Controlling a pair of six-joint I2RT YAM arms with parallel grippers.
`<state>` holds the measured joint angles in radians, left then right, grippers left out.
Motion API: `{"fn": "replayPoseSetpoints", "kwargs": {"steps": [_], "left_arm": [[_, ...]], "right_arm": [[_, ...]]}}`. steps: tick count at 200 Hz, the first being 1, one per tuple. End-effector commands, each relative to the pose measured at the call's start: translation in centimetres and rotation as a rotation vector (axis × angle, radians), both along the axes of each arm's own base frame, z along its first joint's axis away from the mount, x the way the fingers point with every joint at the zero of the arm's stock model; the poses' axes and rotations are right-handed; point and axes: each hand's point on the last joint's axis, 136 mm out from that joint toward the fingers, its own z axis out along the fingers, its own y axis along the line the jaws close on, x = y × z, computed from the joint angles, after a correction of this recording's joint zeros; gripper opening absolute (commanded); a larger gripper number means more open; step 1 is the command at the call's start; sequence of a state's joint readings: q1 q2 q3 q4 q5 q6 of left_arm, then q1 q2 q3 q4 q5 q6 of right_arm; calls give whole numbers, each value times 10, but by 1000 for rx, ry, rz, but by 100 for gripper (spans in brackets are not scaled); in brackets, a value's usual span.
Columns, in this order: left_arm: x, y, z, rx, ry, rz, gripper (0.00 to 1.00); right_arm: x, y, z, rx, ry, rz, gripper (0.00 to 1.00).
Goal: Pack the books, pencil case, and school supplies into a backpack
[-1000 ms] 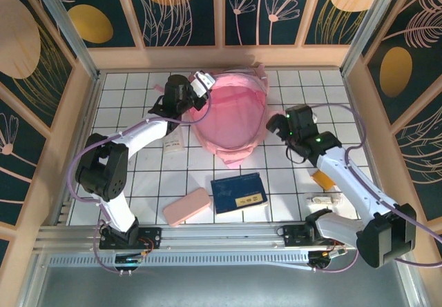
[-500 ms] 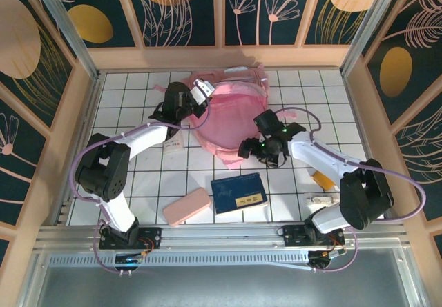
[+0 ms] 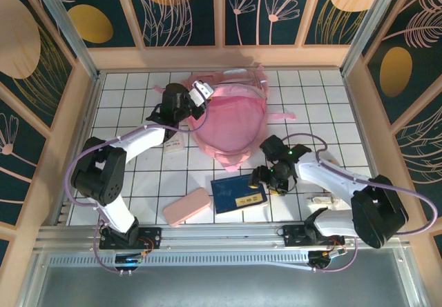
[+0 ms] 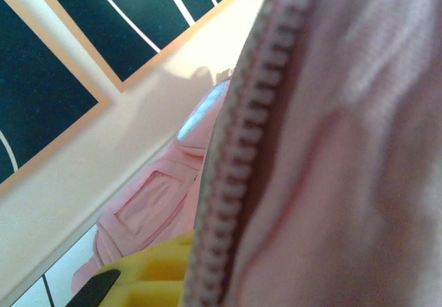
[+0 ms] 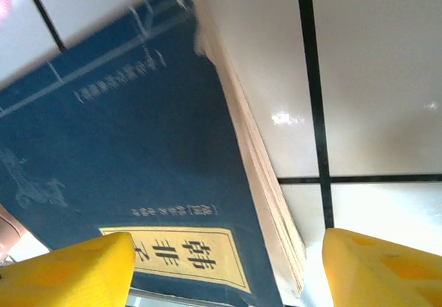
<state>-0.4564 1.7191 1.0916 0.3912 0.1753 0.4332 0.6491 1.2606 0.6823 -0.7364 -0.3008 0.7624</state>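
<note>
Right end effector (image 3: 265,177): relocated from right-centre of frame, past the lower rim of the backpack (image 3: 231,124), to lower centre, jaws now set apart astride the right edge of the book (image 3: 238,194); backpack: reshaped, pink strap (image 3: 283,116) newly showing at its right side.

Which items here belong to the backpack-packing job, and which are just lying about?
Job: backpack, blue book, pink pencil case, clear packet, small whitish item.
Not the job: tiled table, patterned wall panels.
</note>
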Motion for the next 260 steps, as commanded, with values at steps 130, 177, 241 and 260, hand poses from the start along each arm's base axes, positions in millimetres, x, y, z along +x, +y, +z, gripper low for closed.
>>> {"fn": "replayPoseSetpoints", "kwargs": {"steps": [130, 177, 241, 260], "left_arm": [[-28, -17, 6, -5, 41, -185, 29], [-66, -33, 23, -60, 146, -362, 47], [-209, -40, 0, -283, 587, -669, 70], [-220, -33, -7, -241, 523, -695, 72]], "right_arm": [[-8, 16, -17, 211, -28, -116, 4], [19, 4, 14, 179, -154, -95, 0], [54, 17, 77, 176, -448, 209, 0], [58, 24, 102, 171, -553, 306, 0]]}}
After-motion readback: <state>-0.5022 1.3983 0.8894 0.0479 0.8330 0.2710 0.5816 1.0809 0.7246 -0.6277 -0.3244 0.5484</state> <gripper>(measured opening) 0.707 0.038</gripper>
